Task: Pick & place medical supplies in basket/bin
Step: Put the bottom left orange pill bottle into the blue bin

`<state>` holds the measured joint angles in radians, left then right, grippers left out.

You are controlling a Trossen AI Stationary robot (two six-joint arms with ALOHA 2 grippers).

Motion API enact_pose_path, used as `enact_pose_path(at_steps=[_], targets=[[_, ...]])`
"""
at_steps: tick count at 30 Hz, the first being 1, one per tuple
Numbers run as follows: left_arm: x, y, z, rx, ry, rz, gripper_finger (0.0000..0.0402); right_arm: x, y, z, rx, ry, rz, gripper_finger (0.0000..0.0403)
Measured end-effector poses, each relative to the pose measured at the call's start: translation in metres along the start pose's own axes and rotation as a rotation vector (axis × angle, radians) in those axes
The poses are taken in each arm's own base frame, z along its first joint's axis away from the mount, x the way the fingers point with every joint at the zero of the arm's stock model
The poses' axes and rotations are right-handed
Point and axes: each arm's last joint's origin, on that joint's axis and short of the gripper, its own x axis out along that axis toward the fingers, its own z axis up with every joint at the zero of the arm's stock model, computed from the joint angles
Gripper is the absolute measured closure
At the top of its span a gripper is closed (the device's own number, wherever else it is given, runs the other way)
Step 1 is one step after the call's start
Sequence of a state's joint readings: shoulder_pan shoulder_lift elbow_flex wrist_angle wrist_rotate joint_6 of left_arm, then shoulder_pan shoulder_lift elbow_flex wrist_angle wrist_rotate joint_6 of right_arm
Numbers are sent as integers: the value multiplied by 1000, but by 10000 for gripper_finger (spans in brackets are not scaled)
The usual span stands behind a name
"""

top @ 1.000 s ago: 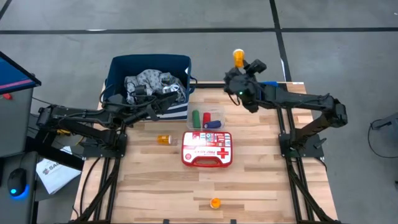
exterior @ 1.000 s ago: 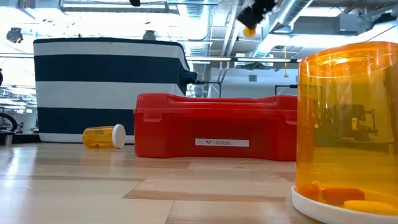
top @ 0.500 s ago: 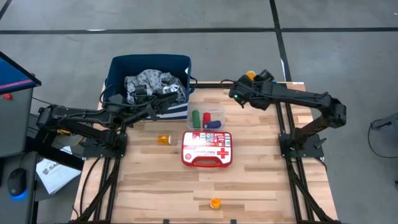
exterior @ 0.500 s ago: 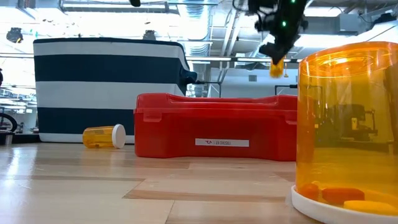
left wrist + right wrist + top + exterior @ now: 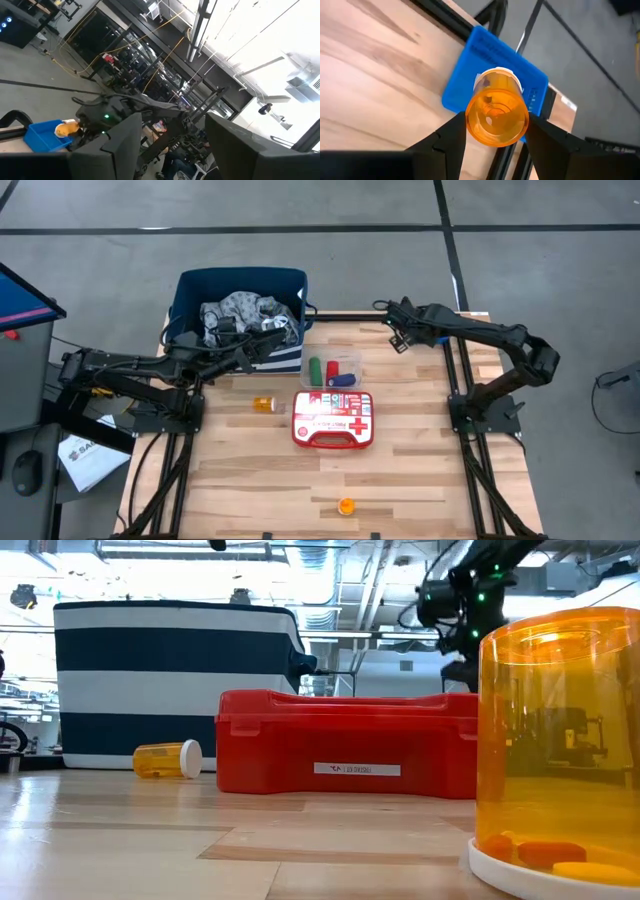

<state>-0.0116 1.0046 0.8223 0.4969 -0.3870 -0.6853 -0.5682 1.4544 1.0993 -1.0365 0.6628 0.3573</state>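
Down has come the right gripper (image 5: 495, 137), from up high over the table's far edge to low by the far right corner. It is holding an orange pill bottle (image 5: 497, 107) between its two fingers, right over the small blue bin (image 5: 492, 55). The bin sits at the far right corner of the tabletop (image 5: 420, 470).

The left gripper (image 5: 283, 328) has not moved. It waits over the right end of the big navy basket (image 5: 243, 281), with its fingers spread apart and nothing in them. The basket stands at the far left corner, with the grey-white cloth (image 5: 238, 308) inside.

Another pill bottle (image 5: 263, 404) lies on its side on the left part of the table, beside the red first-aid case (image 5: 333, 420). One more bottle (image 5: 346, 506) stands near the close edge.
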Motion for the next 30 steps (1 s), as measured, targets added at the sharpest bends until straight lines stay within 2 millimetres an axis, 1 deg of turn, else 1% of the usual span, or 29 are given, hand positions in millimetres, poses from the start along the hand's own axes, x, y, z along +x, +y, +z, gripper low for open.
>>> enact_pose_path(at_steps=[4, 14, 25, 30], targets=[[0, 0, 0, 0, 0, 0, 190, 16, -3, -7, 18, 44, -14, 226], [0, 0, 0, -1, 0, 0, 190, 44, -18, -8, 129, 63, -52, 226], [0, 0, 0, -11, 0, 1, 190, 64, -45, -3, 296, 91, -85, 226], [0, 0, 0, -11, 0, 1, 190, 70, -52, -2, 396, 103, -40, 226]])
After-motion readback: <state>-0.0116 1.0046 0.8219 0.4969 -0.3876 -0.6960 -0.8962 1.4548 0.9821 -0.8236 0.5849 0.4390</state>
